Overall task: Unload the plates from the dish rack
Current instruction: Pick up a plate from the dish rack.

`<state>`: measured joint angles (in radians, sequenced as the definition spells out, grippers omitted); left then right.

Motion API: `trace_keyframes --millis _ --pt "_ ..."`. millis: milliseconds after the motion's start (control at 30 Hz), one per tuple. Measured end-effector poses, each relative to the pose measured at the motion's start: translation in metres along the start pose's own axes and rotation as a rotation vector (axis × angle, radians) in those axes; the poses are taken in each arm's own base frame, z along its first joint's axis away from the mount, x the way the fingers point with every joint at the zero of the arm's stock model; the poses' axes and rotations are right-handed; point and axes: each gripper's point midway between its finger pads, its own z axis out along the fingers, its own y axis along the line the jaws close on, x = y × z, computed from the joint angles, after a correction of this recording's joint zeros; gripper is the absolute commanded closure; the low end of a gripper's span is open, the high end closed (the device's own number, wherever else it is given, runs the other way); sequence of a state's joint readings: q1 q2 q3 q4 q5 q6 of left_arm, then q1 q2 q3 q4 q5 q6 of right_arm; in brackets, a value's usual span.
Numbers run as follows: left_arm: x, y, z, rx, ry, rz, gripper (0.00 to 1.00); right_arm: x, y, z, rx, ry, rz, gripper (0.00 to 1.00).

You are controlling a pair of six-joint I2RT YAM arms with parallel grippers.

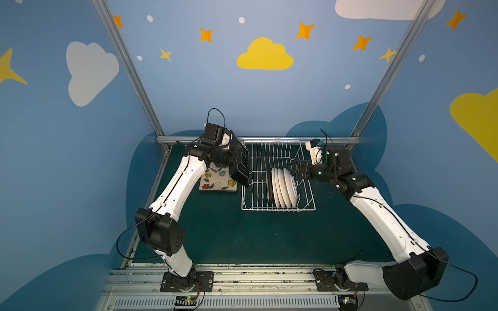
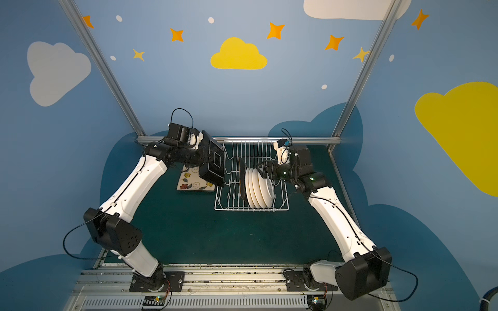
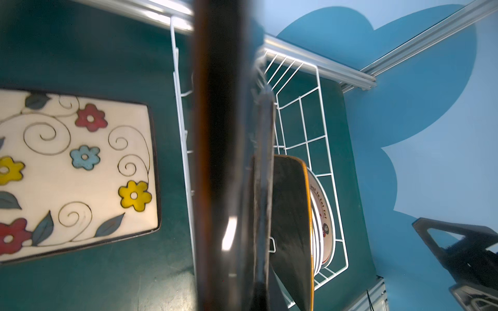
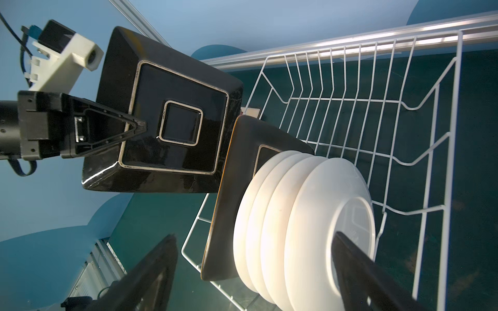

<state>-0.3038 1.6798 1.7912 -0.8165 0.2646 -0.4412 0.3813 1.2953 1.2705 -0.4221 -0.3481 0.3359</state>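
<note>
Flowered plate (image 1: 218,181) down on surface (image 1: 229,237) left of dish rack (image 1: 279,209); left hand (image 4: 140,126) clamps black square plate (image 1: 239,161) at rack's left edge; right hand (image 1: 294,170) wide open, empty; dark square plate (image 4: 242,188) plus four white plates (image 1: 284,188) to go.

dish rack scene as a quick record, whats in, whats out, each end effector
in dish rack: four white round plates, one dark square plate, all on edge
on table: flowered plate, face up, beside the rack
left end effector: shut on black square plate, held in the air
right end effector: open, at the outermost white plate
</note>
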Motion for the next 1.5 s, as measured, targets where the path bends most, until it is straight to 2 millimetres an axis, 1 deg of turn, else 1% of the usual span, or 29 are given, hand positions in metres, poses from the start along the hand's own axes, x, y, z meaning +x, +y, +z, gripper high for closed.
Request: trace_keyframes --millis 133,333,467,533,633,767,867,967,1133,1300,1500 --pt "-0.005 -0.006 -0.010 0.010 -0.031 0.054 0.97 0.000 0.000 0.001 -0.005 0.002 0.002 0.11" --pt "-0.014 -0.022 -0.030 0.055 -0.107 0.208 0.97 -0.001 0.001 0.005 -0.009 0.010 0.005 0.11" --pt "-0.016 -0.032 -0.041 0.074 -0.174 0.345 0.97 -0.012 0.002 0.007 -0.013 0.005 0.004 0.11" --pt "-0.017 -0.033 -0.043 0.067 -0.194 0.399 0.97 -0.019 0.003 0.006 -0.018 -0.005 0.011 0.11" --pt "-0.019 -0.034 -0.041 0.044 -0.215 0.477 0.97 -0.032 0.007 0.002 -0.037 -0.015 0.039 0.11" --pt "-0.019 -0.030 -0.034 0.004 -0.237 0.582 0.97 -0.049 0.013 0.000 -0.073 -0.022 0.092 0.11" --pt "-0.014 -0.025 -0.027 -0.023 -0.252 0.673 0.97 -0.053 0.015 0.001 -0.100 -0.016 0.135 0.11" --pt "-0.004 -0.022 -0.020 -0.043 -0.251 0.773 0.97 -0.055 0.017 0.003 -0.114 -0.008 0.176 0.11" --pt "0.004 -0.026 -0.011 -0.066 -0.253 0.941 0.97 -0.065 0.022 0.004 -0.137 -0.013 0.246 0.11" --pt "0.004 -0.033 -0.009 -0.100 -0.299 1.100 0.97 -0.074 0.027 0.008 -0.173 -0.016 0.318 0.11" --pt "0.008 -0.035 -0.013 -0.124 -0.350 1.231 0.97 -0.078 0.028 0.024 -0.226 0.006 0.429 0.11"
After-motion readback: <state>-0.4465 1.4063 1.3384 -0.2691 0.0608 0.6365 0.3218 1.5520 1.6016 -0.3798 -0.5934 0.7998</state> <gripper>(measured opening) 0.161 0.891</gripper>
